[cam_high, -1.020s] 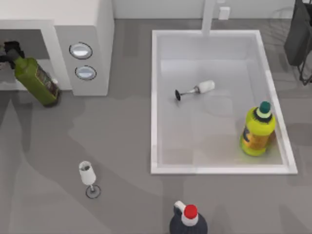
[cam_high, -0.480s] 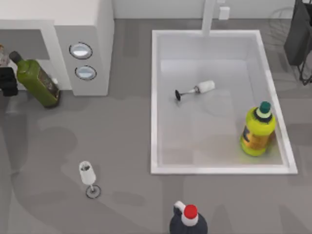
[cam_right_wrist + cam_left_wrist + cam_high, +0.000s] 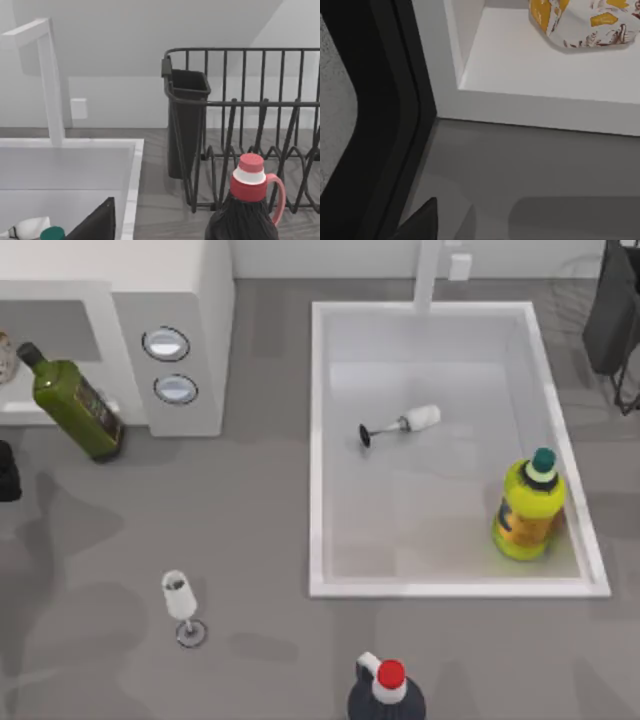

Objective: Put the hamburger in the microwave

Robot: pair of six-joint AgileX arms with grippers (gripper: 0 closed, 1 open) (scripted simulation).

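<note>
The hamburger, white with orange blotches, lies on the pale floor of the microwave cavity; it also peeks in at the top view's left edge. The microwave is a white box at the back left with two round dials. Its black door stands open beside the cavity. My left gripper is a dark shape at the left edge, in front of the microwave and apart from the hamburger, open with nothing in it. One of its fingertips shows in the left wrist view. One dark fingertip of my right gripper shows over the sink corner.
A green bottle leans at the microwave's front. A wine glass stands on the counter. The white sink holds a fallen glass and a yellow bottle. A dark red-capped bottle is at the front, a dish rack at the back right.
My left gripper has drawn back out of the microwave mouth and slid forward along the left edge. The hamburger stays behind in the cavity.
</note>
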